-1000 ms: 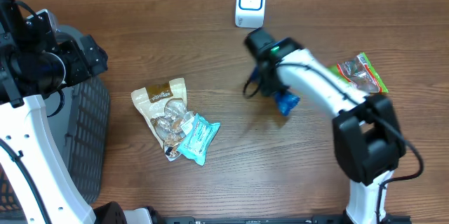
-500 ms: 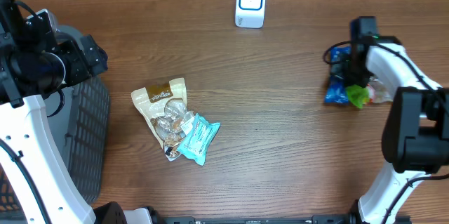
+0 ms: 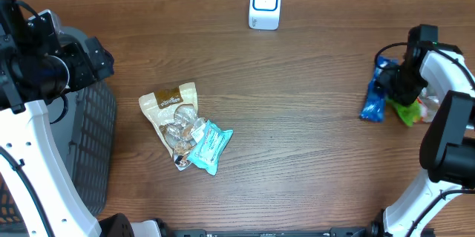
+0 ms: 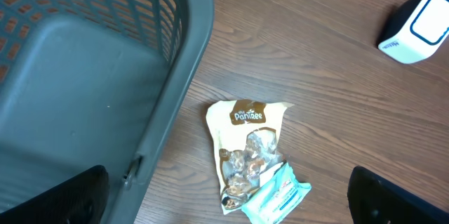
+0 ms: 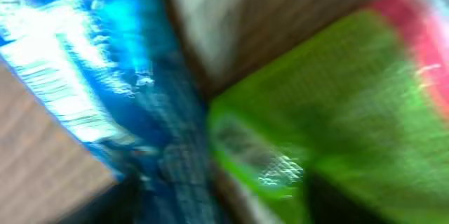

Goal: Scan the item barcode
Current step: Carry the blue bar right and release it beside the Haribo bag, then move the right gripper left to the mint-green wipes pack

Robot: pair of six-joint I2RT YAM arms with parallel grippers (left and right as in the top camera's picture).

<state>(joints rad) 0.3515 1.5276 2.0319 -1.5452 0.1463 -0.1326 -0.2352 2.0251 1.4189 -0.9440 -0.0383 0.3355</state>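
The white barcode scanner point(image 3: 265, 4) stands at the table's back edge, also in the left wrist view as the scanner point(image 4: 419, 29). A blue packet point(image 3: 373, 102) lies at the far right against a green packet point(image 3: 407, 111). My right gripper point(image 3: 404, 81) hovers just over both; its blurred wrist view shows the blue packet point(image 5: 105, 55) and green packet point(image 5: 337, 112) close below, with dark fingers wide apart. My left gripper point(image 4: 226, 206) is open, high above a brown snack pouch point(image 4: 247, 147) and a teal pack point(image 4: 277, 196).
A dark grey mesh basket point(image 3: 96, 140) sits at the left table edge, under my left arm. The brown pouch point(image 3: 172, 114) and teal pack point(image 3: 210, 146) overlap at centre left. Bare wood lies between them and the right-hand packets.
My right arm has swung from in front of the scanner to the far right with the blue packet, set it beside the green packet, and its jaws have parted. The left arm has not moved.
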